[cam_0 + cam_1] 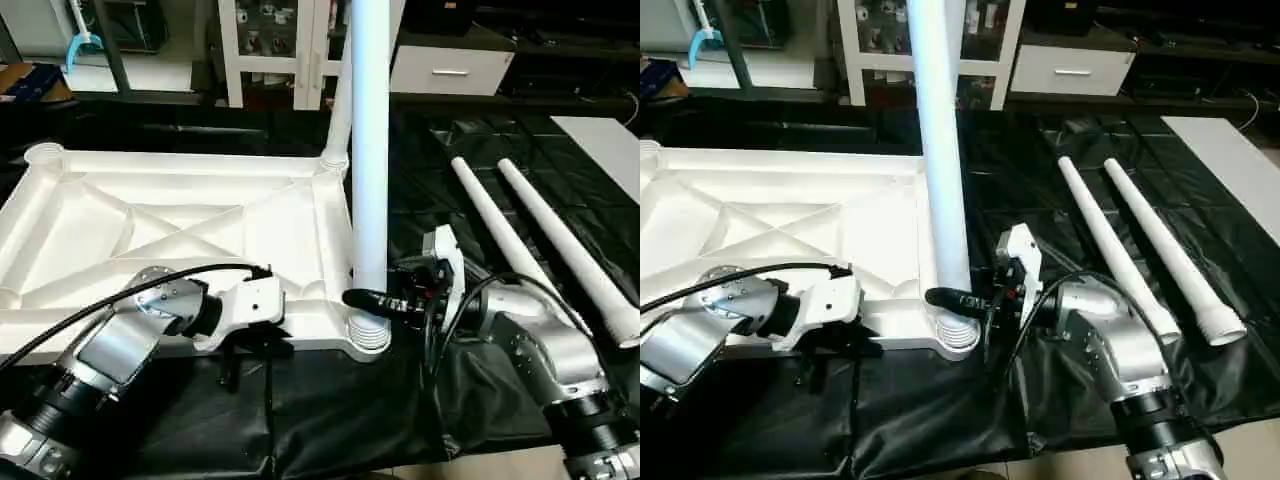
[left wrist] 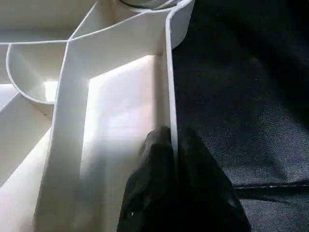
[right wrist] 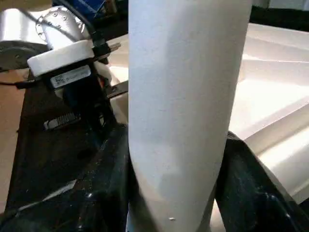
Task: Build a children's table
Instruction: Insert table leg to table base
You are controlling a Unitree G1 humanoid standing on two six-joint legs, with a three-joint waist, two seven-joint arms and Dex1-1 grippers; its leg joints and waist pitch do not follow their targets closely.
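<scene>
The left gripper (image 1: 232, 352) sits at the near edge of the black sheet-covered work surface (image 1: 330, 410), its two black fingers (image 2: 159, 193) pinched tight on the thin near side wall of the white plastic rectangular table top (image 1: 170, 235). The top lies upside down, X-ribbed underside upward. At its near right corner socket (image 1: 368, 335), a long white tapered tube leg (image 1: 370, 150) stands upright with its ribbed end seated in the socket. The right gripper (image 1: 372, 300) clasps this leg just above the socket, fingers about half spread, one on each side of the tube. A second leg (image 1: 340, 110) stands in the far right corner socket. Two more white legs (image 1: 545, 235) lie side by side towards the right edge of the surface. A white glass-door cabinet (image 1: 275, 45) stands beyond the far edge.
</scene>
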